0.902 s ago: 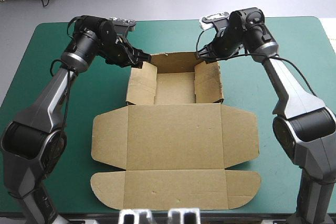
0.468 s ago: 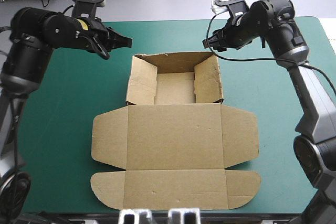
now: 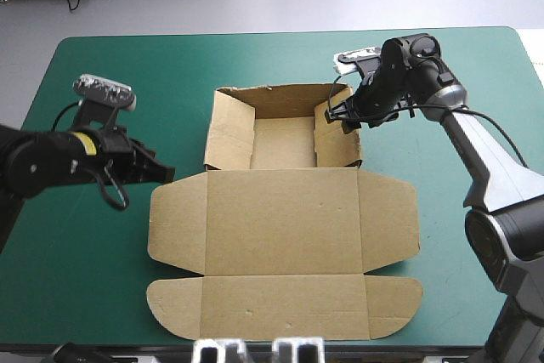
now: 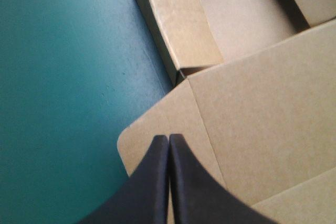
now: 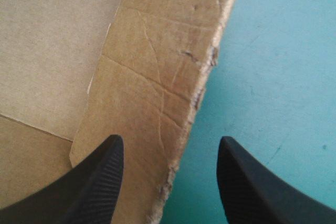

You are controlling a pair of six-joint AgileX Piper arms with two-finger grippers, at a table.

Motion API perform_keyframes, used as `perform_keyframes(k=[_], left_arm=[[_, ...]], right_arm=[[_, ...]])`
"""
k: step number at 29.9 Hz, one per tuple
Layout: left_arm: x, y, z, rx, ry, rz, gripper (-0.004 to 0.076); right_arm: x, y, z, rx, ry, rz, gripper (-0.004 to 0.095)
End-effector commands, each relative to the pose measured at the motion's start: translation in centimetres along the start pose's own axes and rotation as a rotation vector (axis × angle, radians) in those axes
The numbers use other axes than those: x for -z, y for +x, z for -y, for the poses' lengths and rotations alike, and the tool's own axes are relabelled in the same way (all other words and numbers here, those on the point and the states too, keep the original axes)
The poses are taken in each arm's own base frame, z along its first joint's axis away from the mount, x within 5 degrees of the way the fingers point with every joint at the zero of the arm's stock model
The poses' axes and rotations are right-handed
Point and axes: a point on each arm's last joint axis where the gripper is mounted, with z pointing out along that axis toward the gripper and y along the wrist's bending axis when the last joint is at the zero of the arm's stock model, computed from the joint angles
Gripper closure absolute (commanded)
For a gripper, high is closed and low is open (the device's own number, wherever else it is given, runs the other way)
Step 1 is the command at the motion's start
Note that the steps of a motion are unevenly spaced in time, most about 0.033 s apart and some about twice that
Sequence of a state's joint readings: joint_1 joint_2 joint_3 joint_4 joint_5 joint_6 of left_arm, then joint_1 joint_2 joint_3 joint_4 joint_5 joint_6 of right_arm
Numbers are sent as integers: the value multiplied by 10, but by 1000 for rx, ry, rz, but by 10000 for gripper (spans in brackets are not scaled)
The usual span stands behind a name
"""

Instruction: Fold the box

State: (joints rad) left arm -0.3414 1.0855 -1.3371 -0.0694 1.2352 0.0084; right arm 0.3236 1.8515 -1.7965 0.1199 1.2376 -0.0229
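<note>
Box (image 3: 280, 218): lies at the middle of the teal-green cover (image 3: 93, 278), brown and part-folded. Stands as an open tray on the far half, walls raised. Spreads flat on the near half as a lid panel, with a side flap at each end and a long round-cornered flap along the near edge. Left gripper (image 4: 168, 137): high beside the lid's left flap, black fingers pressed together into one pointed arch, tip over that flap's rounded far corner. Not touching the board. Right gripper (image 5: 169, 139): at the tray's right wall near its far end, jaws spread wide, straddling the wall's ragged top edge, one finger on the tray's inner side, the other over bare cover.
</note>
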Motion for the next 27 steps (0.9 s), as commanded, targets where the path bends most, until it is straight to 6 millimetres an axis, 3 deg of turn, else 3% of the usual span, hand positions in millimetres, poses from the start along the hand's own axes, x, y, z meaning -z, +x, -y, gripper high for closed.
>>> perform_keyframes(k=[1, 6, 9, 10, 16, 20, 25, 27], left_arm=[[13, 24, 1, -5, 5, 125, 734], [10, 67, 0, -5, 4, 107, 734], [6, 83, 0, -4, 3, 89, 734], [4, 89, -1, -3, 3, 82, 734], [0, 100, -1, -2, 3, 52, 734], [0, 99, -1, -2, 3, 56, 734], [0, 99, -1, -5, -3, 58, 734], [0, 99, -1, -5, -3, 56, 734]], right_arm=[[14, -5, -4, -9, -37, 79, 411], [-7, -8, -1, -14, -32, 33, 517], [-17, -8, 0, -17, -31, 8, 769], [-19, -8, 0, -17, -31, 2, 908], [-14, -6, 3, 4, 7, -33, 931], [11, -4, 11, 42, 124, 18, 931], [49, 2, 42, 49, 322, 85, 931], [62, 7, 65, -2, 356, 99, 932]])
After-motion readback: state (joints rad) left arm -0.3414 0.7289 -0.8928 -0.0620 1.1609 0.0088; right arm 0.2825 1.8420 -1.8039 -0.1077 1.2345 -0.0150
